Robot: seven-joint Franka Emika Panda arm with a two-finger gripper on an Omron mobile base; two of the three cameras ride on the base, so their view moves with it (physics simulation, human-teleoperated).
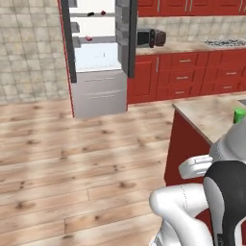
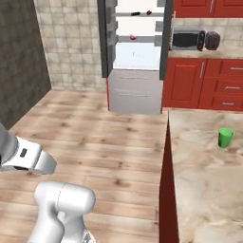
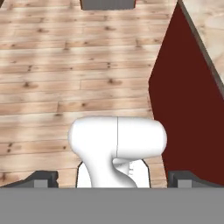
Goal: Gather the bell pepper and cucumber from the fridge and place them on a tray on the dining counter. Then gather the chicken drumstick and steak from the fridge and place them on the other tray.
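Two open doors framed the fridge (image 1: 98,57) across a stretch of plank floor (image 1: 72,158), well apart from the robot, whose base stood beside the corner of the dining desk (image 2: 204,161). On the white shelves inside sat a few small items too distant to identify with certainty: a dark short shape (image 1: 91,14) that may have been the cucumber, a red spot (image 1: 103,13) just beside it on the upper shelf that may have been the bell pepper, and a reddish-pink bit (image 1: 88,38) on the shelf below, possibly the steak; the chicken drumstick could not be made out. The gripper (image 3: 113,177) hung folded above the robot's own base, higher than the desk top, its fingers (image 3: 41,178) spread about as wide as they go and holding nothing. A green cup (image 2: 226,137) stood on the marbled desk, while a microwave (image 2: 187,40) and a toaster (image 2: 212,41) lined the rear worktop; neither tray was in sight. Judged from this, the job was at its opening step, the approach to the fridge, with no food yet gathered. The next move would call for driving the base across the floor until the shelves came within reach, then raising the arm toward the upper shelf for the vegetables.
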